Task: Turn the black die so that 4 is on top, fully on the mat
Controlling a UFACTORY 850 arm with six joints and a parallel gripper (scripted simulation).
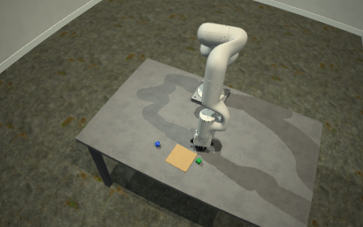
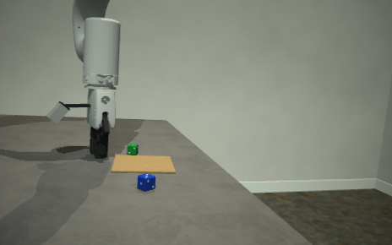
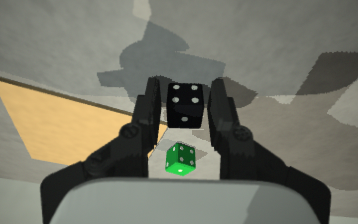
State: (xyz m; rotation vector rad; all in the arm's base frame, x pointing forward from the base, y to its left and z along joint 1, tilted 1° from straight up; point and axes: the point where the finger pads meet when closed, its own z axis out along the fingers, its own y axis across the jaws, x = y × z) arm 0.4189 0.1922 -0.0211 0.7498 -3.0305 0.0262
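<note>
The black die (image 3: 185, 106) is between the two fingers in the wrist view, with a gap on each side. Its side facing the wrist camera shows four pips; the lower face in that view, which looks like its top, shows one. It is off the mat (image 1: 181, 157) (image 2: 144, 164) (image 3: 70, 122), close to one corner. My gripper (image 1: 200, 149) (image 2: 99, 155) (image 3: 184, 93) is partly open, pointing down, with its fingertips low around the die and not closed on it. The fingers largely hide the die in the top and exterior views.
A green die (image 1: 199, 160) (image 2: 133, 149) (image 3: 180, 157) lies on the table near the mat's corner, close to the black die. A blue die (image 1: 157, 144) (image 2: 146, 182) lies on the table on the mat's other side. The table's front edge runs beyond the mat.
</note>
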